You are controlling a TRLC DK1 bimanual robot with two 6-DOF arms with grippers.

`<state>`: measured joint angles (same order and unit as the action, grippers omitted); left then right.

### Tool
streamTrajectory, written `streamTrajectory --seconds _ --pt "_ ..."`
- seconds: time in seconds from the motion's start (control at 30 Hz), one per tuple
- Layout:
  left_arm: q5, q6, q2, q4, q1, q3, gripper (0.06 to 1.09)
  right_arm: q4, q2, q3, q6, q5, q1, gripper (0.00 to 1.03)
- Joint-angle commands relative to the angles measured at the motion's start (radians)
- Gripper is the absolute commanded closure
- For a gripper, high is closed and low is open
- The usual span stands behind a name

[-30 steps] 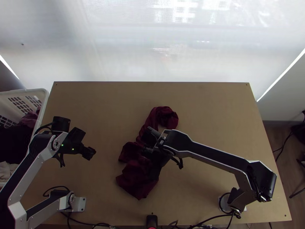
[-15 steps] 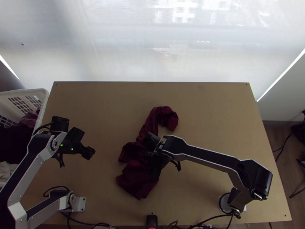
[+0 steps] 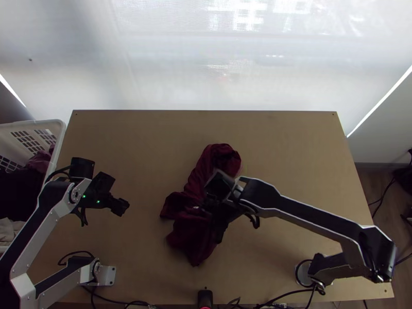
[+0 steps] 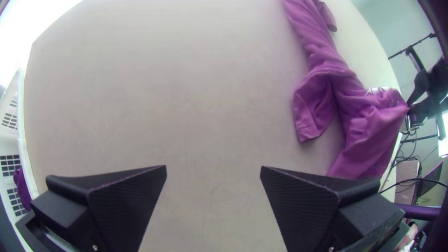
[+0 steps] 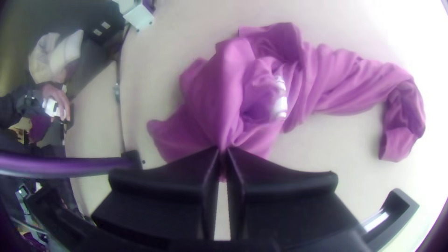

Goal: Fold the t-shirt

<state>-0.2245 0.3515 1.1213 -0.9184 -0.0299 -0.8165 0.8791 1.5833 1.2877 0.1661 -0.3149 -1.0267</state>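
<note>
On the tabletop [image 3: 288, 149], the bunched shirt [image 3: 194, 180] is clamped by the right pincer [image 3: 202, 208] (the left pincer [image 3: 121, 207] is held wide apart).

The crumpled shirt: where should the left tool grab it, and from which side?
Probably by the flap poking out toward the left tool, coming from the left: it juts clear of the bunched cloth, while the right tool pinches another part.

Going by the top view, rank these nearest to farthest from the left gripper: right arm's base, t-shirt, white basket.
1. T-shirt, mid-table.
2. White basket, at the table's left edge.
3. Right arm's base, toward the near right corner.
</note>
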Motion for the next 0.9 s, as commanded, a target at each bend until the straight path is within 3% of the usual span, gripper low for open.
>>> streamTrajectory --seconds 0.0,0.23,0.5,0.87 --pt "-0.001 -0.026 0.015 0.007 -0.071 -0.016 0.11 0.118 -0.192 0.047 0.013 -0.015 0.100 1.00" --pt "-0.003 -0.083 0.084 0.009 -0.177 -0.093 0.11 0.273 -0.307 0.131 0.016 -0.056 0.284 1.00" --pt "-0.001 -0.115 0.196 0.019 -0.312 -0.204 0.11 0.446 -0.457 0.082 0.096 -0.058 0.527 1.00" --pt "0.008 -0.138 0.291 0.049 -0.466 -0.266 0.11 0.491 -0.577 0.059 0.233 -0.056 1.077 1.00"
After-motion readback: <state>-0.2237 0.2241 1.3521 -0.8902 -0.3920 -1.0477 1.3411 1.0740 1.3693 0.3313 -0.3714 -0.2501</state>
